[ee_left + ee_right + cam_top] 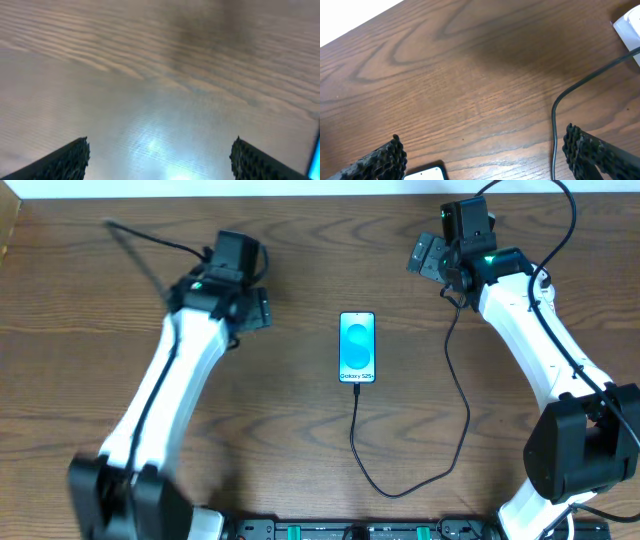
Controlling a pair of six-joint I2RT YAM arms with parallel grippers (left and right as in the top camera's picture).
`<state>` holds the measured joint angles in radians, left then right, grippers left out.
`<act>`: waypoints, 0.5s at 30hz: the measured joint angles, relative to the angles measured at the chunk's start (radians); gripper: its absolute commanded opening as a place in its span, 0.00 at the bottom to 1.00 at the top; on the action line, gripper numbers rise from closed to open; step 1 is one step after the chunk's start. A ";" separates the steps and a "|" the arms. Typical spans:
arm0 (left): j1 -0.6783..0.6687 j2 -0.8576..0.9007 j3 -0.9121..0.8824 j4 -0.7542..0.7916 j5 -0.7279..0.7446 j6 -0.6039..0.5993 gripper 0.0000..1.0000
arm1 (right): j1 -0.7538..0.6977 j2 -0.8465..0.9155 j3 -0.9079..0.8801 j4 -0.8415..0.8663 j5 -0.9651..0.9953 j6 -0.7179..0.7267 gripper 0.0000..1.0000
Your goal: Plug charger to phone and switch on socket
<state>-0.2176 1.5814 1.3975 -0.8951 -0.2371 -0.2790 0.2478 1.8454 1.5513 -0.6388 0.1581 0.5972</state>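
The phone (pixel 357 347) lies flat at the table's middle, blue screen up. The black charger cable (pixel 400 492) meets the phone's bottom edge, loops toward the front, then runs up to the right arm. My left gripper (pixel 255 310) is open and empty, left of the phone; its fingers (pixel 160 142) hover over bare wood. My right gripper (pixel 425 258) is open and empty, up and right of the phone. In the right wrist view the fingers (pixel 482 135) frame the phone's top corner (pixel 427 174) and the cable (pixel 554 125). A white corner of the socket (pixel 627 25) shows at the top right; in the overhead view my right arm hides it.
The wooden table (pixel 300 440) runs to a far edge near the top (pixel 300 194). A thin blue sliver (pixel 316 160) at the left wrist view's right edge is the phone's side. A black equipment rail (pixel 340 530) lines the front edge.
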 measured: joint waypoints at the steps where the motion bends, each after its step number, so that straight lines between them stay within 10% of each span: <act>1: 0.000 -0.037 0.000 -0.024 -0.005 0.000 0.91 | 0.000 0.000 0.000 0.000 0.000 0.000 0.99; 15: 0.000 -0.348 0.000 -0.171 -0.005 0.007 0.91 | 0.000 0.000 0.000 -0.008 0.000 0.000 0.99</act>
<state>-0.2180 1.2335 1.3975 -1.0664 -0.2424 -0.2718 0.2478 1.8454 1.5513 -0.6464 0.1577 0.5976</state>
